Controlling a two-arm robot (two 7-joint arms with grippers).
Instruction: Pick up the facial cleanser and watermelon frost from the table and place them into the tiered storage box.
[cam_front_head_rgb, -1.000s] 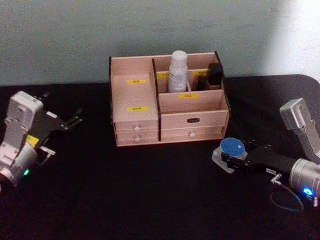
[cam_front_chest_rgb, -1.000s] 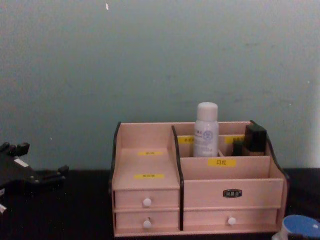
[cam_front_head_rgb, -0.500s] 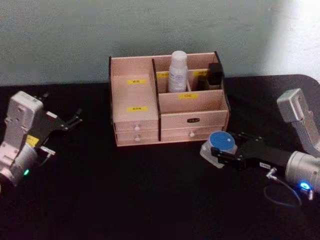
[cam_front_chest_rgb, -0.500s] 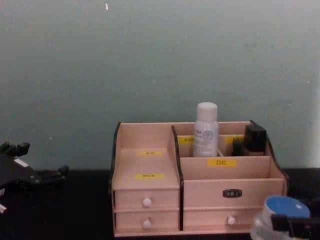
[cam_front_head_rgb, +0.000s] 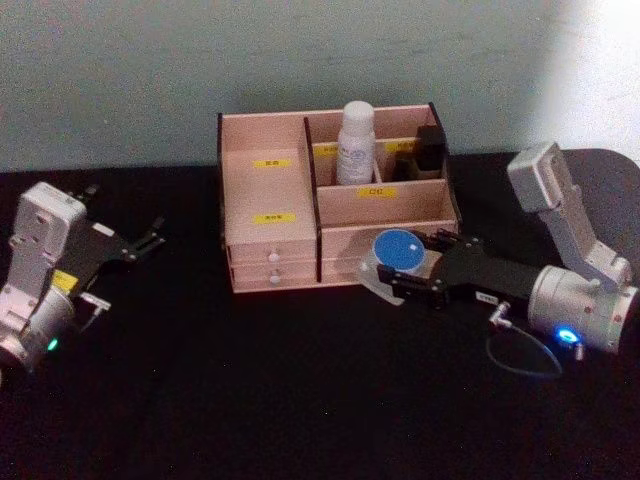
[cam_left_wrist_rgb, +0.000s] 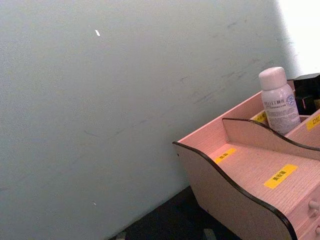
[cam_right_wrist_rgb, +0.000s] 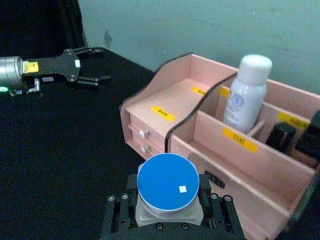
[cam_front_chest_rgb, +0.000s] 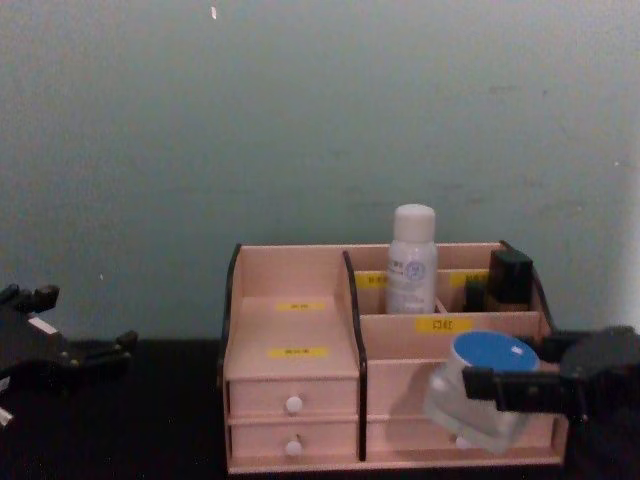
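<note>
The watermelon frost (cam_front_head_rgb: 397, 254), a squat clear jar with a blue lid, hangs slightly tilted above the table, just before the right-hand drawers of the tiered storage box (cam_front_head_rgb: 268, 192). My right gripper (cam_front_head_rgb: 404, 268) is shut on its sides; the right wrist view shows the jar (cam_right_wrist_rgb: 167, 186) between the black fingers (cam_right_wrist_rgb: 116, 212). The facial cleanser (cam_front_head_rgb: 356, 142), a white bottle, stands upright in a back compartment of the box (cam_front_chest_rgb: 295, 325). My left gripper (cam_front_head_rgb: 150, 238) rests open over the table at the far left, away from the box.
Black items (cam_front_head_rgb: 430, 148) fill the box's back right compartment beside the bottle. A teal wall stands close behind the box. The black table (cam_front_head_rgb: 260, 380) spreads in front. A thin blue cable (cam_front_head_rgb: 520, 362) loops under the right wrist.
My right gripper has carried the jar up off the table and leftward, from the right front to just before the box's right drawers. The left arm and the bottle have stayed put.
</note>
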